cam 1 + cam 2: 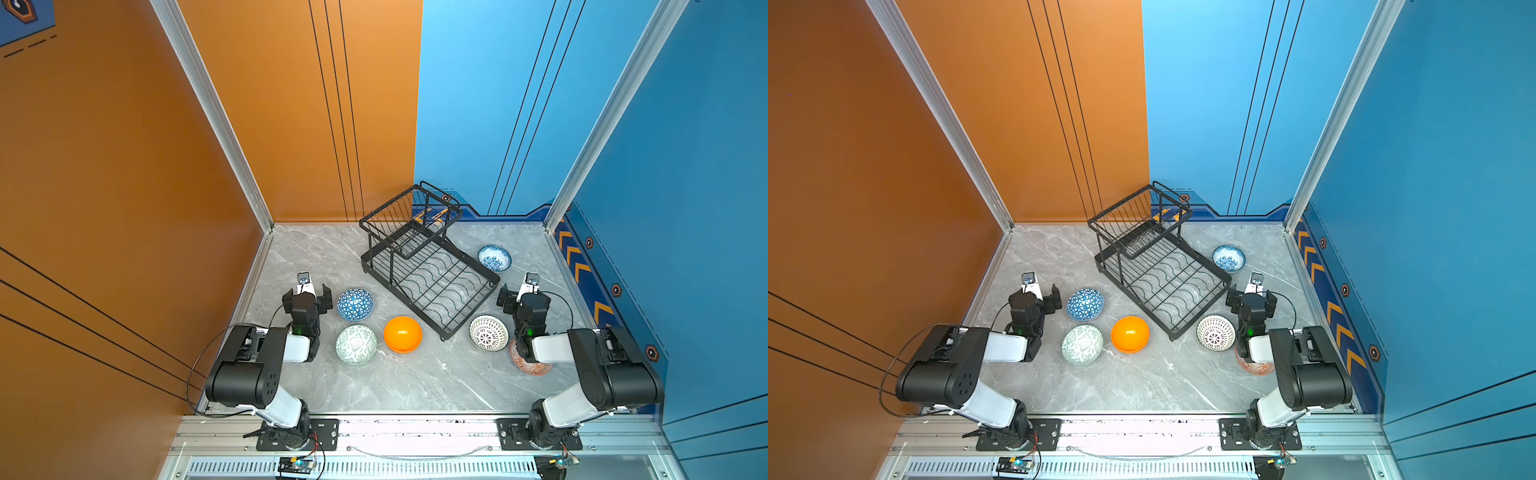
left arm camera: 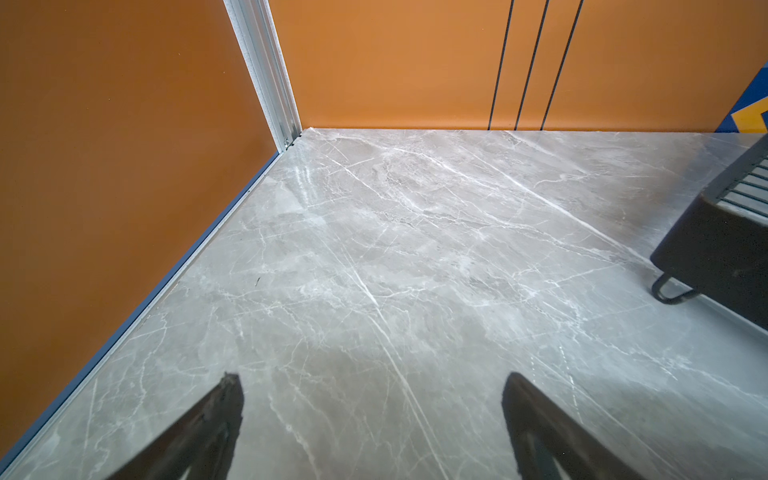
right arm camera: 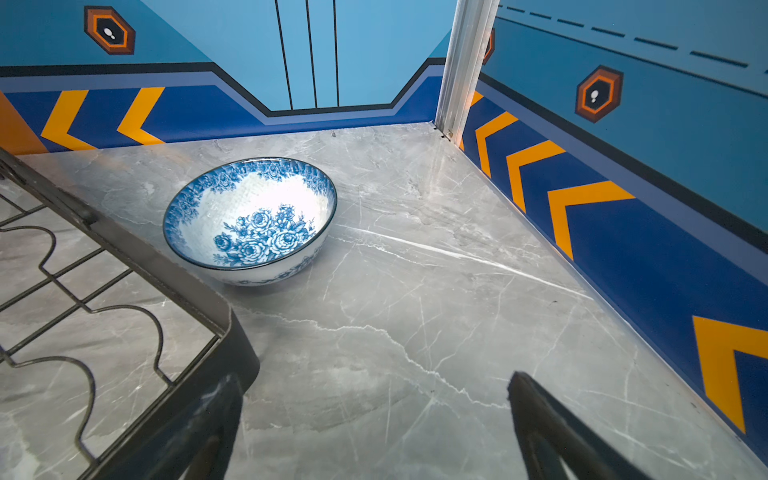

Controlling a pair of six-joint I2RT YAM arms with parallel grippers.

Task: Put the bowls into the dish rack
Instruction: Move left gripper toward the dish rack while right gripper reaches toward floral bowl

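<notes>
floral bowl (image 3: 249, 220) beyond right fingers (image 3: 544, 424), apart

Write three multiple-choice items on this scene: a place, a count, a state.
1. Where is the white bowl with blue flowers?
A) raised basket
B) grey marble table, beside the black wire dish rack
C) in a gripper

2. How many bowls are in the dish rack?
A) none
B) two
C) six

3. The left gripper and right gripper are:
A) both open, empty
B) both shut
C) holding bowls

1B: it stands on the table next to the rack.
2A: the rack's wires are bare.
3A: only table shows inside each wide-open gripper.
</notes>
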